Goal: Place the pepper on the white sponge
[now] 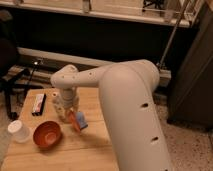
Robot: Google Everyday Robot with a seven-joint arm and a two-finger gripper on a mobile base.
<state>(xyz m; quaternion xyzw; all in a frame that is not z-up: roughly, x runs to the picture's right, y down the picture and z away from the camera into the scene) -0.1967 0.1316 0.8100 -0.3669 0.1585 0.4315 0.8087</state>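
The pepper is a slim orange-red piece that is held tilted in my gripper by the white sponge, a small pad that looks blue, above the wooden table. My gripper hangs from the white arm just above and to the left of the pepper, close to its upper end. It still holds the pepper. Part of the sponge is hidden behind the pepper.
A round orange-brown bowl sits left of the pepper, with a white cup further left at the table's edge. A long white-topped block with black sides lies at the back left. My bulky white arm covers the table's right side.
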